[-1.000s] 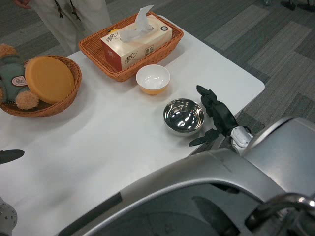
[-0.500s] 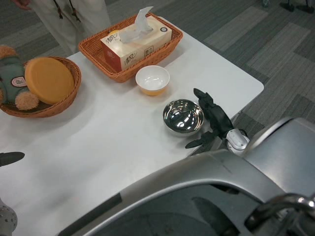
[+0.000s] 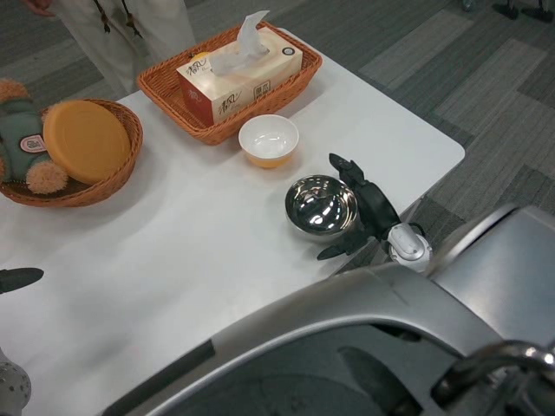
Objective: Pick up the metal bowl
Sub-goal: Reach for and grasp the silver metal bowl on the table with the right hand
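The shiny metal bowl [image 3: 319, 206] stands upright on the white table [image 3: 173, 251], near its right front edge. My right hand [image 3: 362, 211] lies against the bowl's right side. Its fingers [image 3: 345, 166] reach past the far rim and its thumb [image 3: 335, 251] points along the near side, spread apart around the bowl. I cannot tell whether they press on the rim. Only a black fingertip of my left hand [image 3: 19, 278] shows at the picture's left edge, low over the table and far from the bowl.
An orange bowl with a white inside [image 3: 269, 139] stands just behind the metal bowl. Behind that is a rectangular wicker basket [image 3: 295, 82] with a tissue box [image 3: 238, 74]. A round basket [image 3: 121, 169] at the left holds an orange disc and a teddy bear. A person [image 3: 130, 30] stands at the far side.
My right hand has moved left, closing the gap until it lies against the bowl's right side. The bowl and my left hand have stayed put.
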